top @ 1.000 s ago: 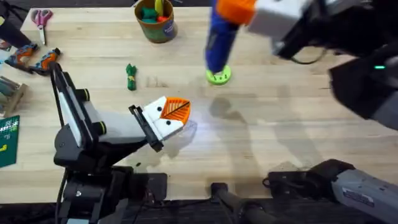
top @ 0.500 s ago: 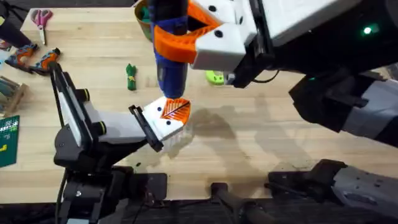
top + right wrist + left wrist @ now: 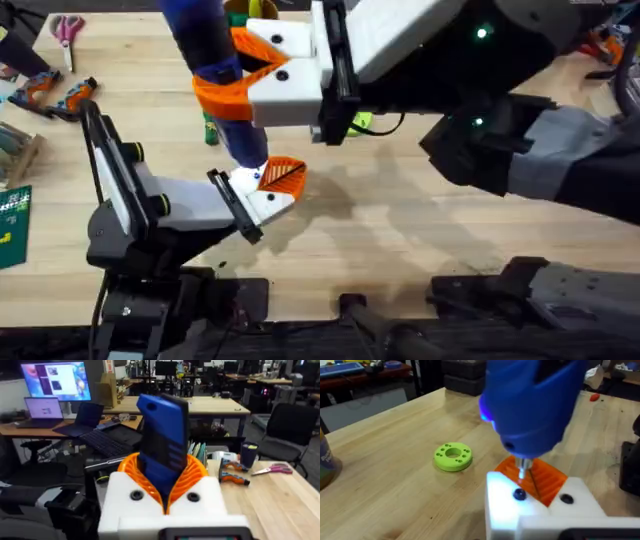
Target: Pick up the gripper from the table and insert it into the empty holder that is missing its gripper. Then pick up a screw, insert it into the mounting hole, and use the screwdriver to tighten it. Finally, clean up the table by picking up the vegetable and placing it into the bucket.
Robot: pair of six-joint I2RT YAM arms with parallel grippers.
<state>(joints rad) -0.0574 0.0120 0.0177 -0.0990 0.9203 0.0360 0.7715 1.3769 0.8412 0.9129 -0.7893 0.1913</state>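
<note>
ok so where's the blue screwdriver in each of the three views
Overhead: the screwdriver slants down from the top edge, clamped in the right pincer, tip at the left arm's white holder.
Left wrist: its blue nose fills the upper middle, metal tip over the orange gripper.
Right wrist: it stands upright at centre between the orange pads.
Shared landmark: the orange ribbed gripper under the tip, in the overhead and left wrist views.
</note>
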